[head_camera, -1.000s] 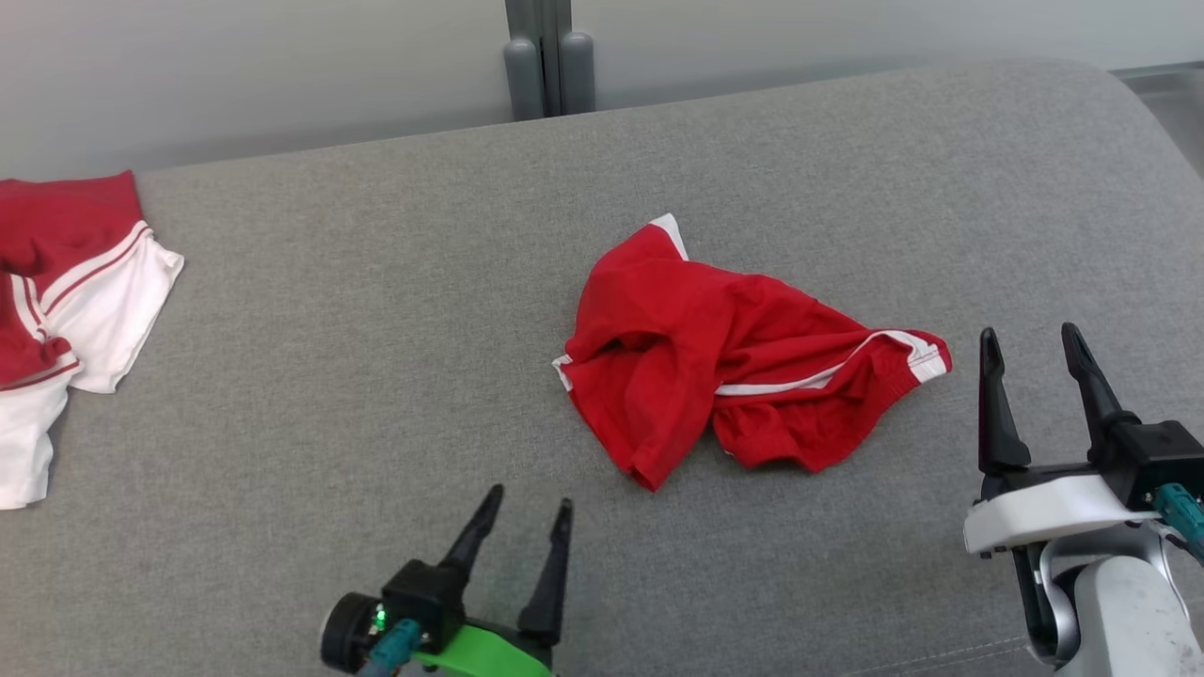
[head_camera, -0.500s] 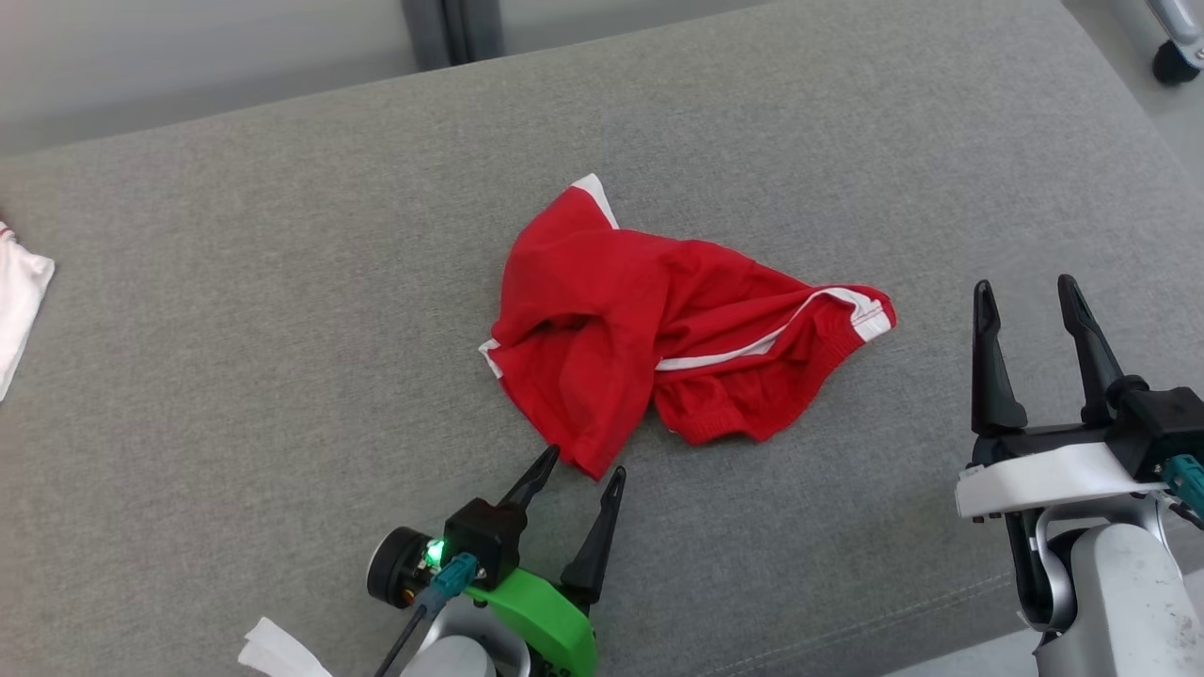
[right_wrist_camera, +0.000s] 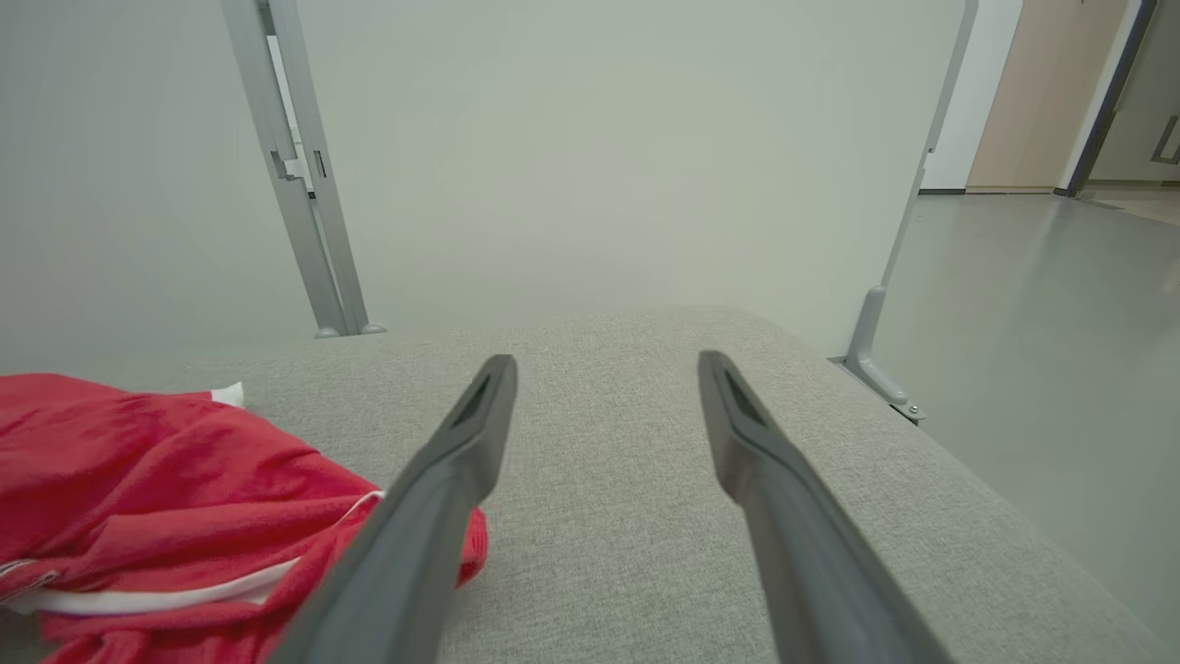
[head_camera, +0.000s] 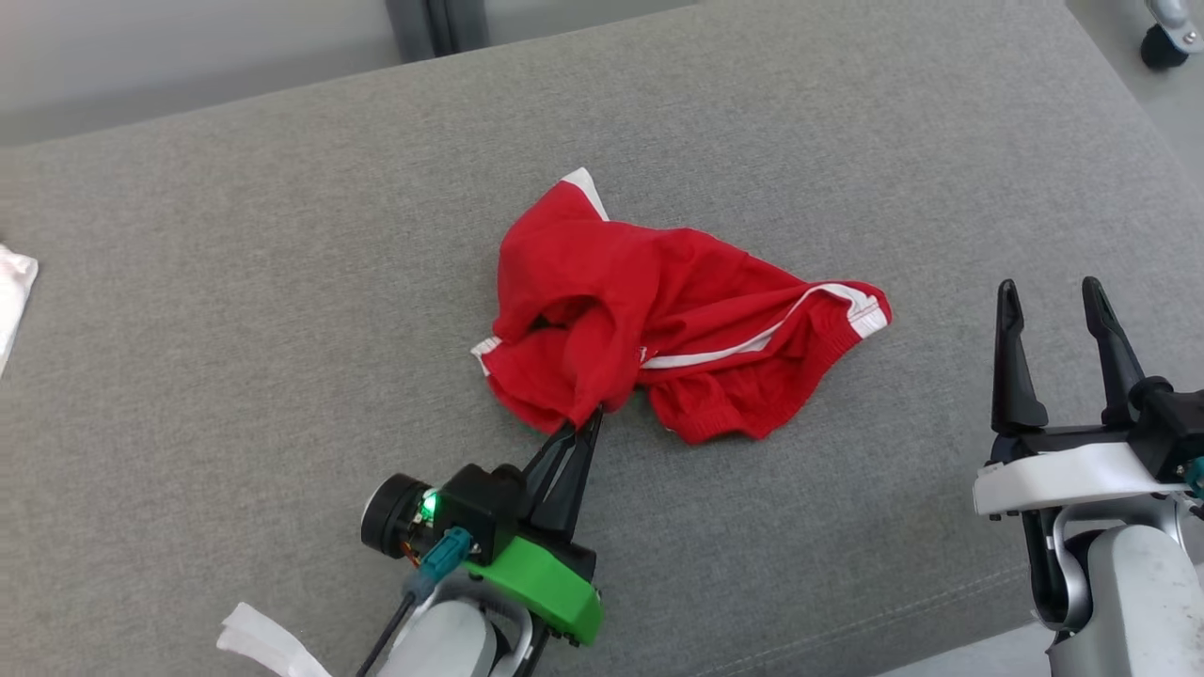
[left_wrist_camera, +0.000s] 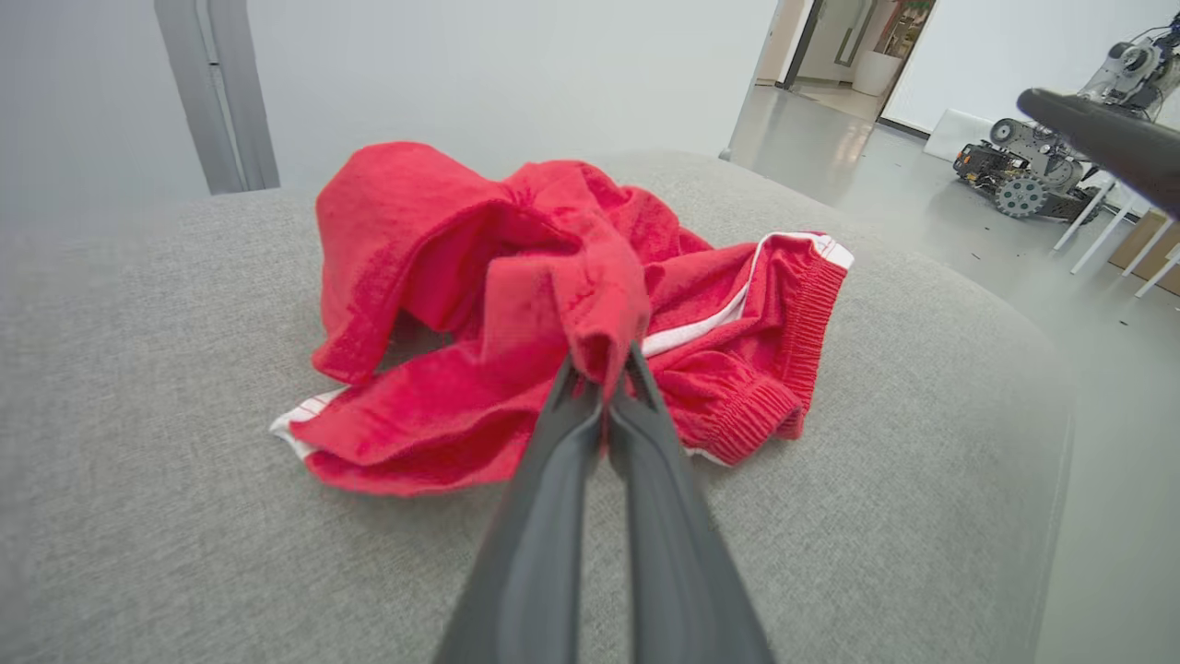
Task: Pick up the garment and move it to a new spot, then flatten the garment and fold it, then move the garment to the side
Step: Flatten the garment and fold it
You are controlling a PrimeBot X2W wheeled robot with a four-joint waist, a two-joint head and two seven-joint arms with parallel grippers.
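Two dark fingers of the left gripper [head_camera: 585, 420] are pressing together on a gathered fold at the near edge of the red garment [head_camera: 677, 301], so the cloth is lying straight ahead of those jaws, just beyond the tips. The red garment is sitting crumpled near the middle of the grey cushion [head_camera: 235, 282]. Its long axis is running crosswise in the head view, from a white-trimmed corner on the robot's left to the elastic waistband on its right. The left arm is the one touching it. The right gripper [head_camera: 1049, 287] is hovering well apart, off the waistband end, its fingers spread and holding nothing. A drag is likely going to spread the cloth across the cushion from that one pinched fold. The left wrist view is showing cloth bunched between the tips, which the head view is only hinting at. The right wrist view is showing the waistband end lying left of its own fingers, not between them.
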